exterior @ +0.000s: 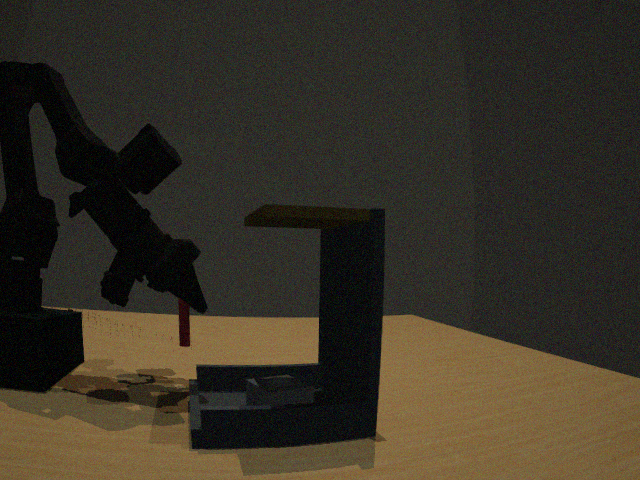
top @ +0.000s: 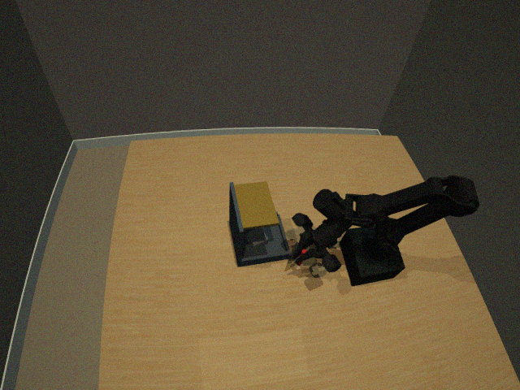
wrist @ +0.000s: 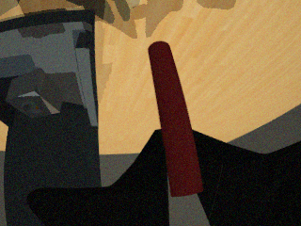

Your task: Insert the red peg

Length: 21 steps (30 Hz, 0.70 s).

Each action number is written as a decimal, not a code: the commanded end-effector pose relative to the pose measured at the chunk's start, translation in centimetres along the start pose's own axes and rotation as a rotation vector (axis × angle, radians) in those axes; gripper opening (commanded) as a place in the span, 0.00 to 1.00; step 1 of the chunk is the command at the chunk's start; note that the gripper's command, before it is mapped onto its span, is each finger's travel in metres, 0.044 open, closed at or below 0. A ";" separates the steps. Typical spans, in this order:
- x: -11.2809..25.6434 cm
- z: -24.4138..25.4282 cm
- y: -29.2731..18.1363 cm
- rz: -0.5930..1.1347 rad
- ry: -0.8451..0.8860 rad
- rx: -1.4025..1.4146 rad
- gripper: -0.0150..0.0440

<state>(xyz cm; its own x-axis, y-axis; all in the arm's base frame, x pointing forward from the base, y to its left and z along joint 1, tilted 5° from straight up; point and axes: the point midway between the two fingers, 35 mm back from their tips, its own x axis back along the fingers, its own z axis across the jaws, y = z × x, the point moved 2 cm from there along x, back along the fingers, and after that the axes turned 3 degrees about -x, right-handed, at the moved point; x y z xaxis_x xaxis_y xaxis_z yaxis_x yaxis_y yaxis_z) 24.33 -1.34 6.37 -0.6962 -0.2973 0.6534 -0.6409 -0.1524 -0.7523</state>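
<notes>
The red peg [top: 304,252] [exterior: 184,325] [wrist: 173,104] is upright, with its lower end off the table. My gripper [exterior: 202,308] [wrist: 168,134] is shut on its upper part, just outside the open front of the box [top: 264,257] [exterior: 284,429] [wrist: 87,80]. The peg's lower end is above the height of the box's low walls. The block [top: 257,237] [exterior: 281,391] [wrist: 35,104] sits on the box floor, partly in shadow; its hole is hard to make out. The yellow roof [top: 256,205] [exterior: 305,216] juts from the back wall, higher than the fingertips.
The back wall [exterior: 351,310] rises behind the block to the roof. A low front edge [exterior: 194,405] and low side walls bound the box floor. The arm's black base [top: 371,256] [exterior: 38,346] stands on the table [top: 188,302] [exterior: 491,413] on the side of the box's open front.
</notes>
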 end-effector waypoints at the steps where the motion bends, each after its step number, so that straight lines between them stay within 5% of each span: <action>1: 0.0 0.9 -0.2 -0.001 0.012 -0.012 0.25; 21: 0.1 5.4 -0.6 0.000 0.073 -0.067 0.25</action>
<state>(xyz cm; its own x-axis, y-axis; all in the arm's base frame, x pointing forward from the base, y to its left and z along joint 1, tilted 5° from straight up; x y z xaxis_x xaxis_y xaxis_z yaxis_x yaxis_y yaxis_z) 26.10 -5.50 6.45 -0.7117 -0.2378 0.6609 -0.6600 -0.0959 -0.7452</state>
